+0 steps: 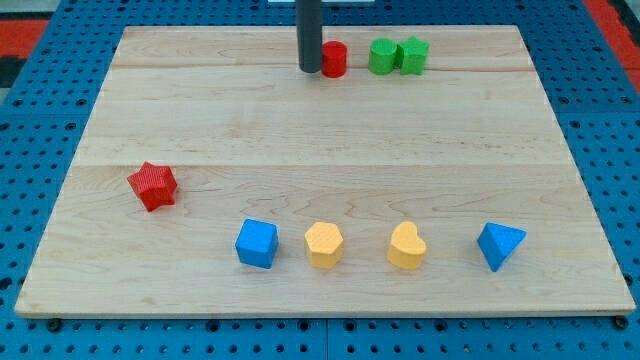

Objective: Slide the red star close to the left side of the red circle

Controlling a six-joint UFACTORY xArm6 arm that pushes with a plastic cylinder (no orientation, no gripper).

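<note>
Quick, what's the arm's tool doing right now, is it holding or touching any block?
My tip: a bare rod with no jaws, holding nothing; at the view's top, right against the left side of the red circle, far from the red star.

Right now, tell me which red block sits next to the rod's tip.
The red circle, at the view's top, right beside my tip. The red star lies far off, toward the lower left.

Red circle (335, 59) partly behind rod (310, 35)
</note>
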